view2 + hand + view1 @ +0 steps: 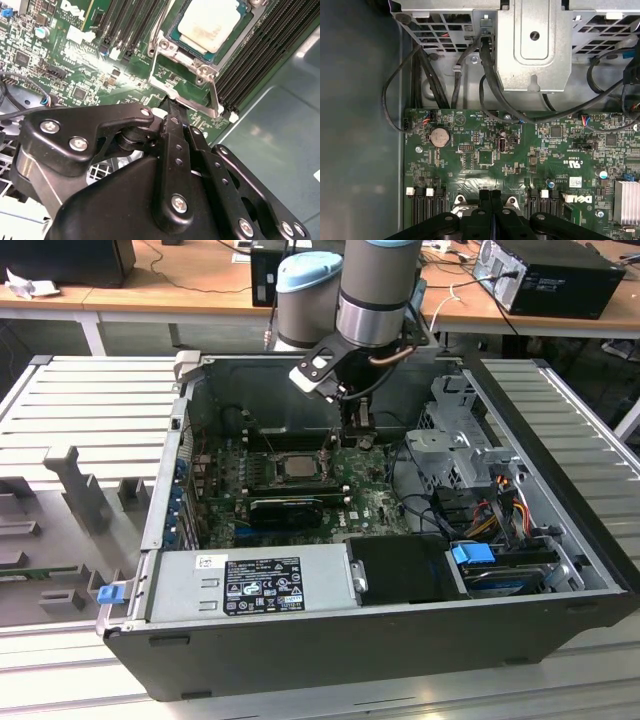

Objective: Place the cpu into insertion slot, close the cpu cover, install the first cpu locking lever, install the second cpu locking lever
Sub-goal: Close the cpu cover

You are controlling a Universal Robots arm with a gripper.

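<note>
The cpu [209, 22], a pale square chip, lies in the insertion slot [175, 38] on the green motherboard [75, 65]; the exterior view shows the cpu [297, 466] mid-board. A grey metal strip of the cpu cover [193, 59] runs along the chip's near edge; whether it lies fully flat I cannot tell. A thin metal locking lever [215, 95] bends around a bare patch of board beside the slot. My gripper [172, 107] is shut, its tip right at that lever's cross bar. In the exterior view my gripper [358, 438] hangs just to the slot's right. The first wrist view shows its fingers [485, 197] pressed together.
Black memory slots [250, 65] flank the socket. A grey drive cage [535, 45] and black cables [485, 100] sit past the board's edge. In the exterior view a black card [287, 508], the power supply [255, 585] and the case walls [165, 480] close in around the board.
</note>
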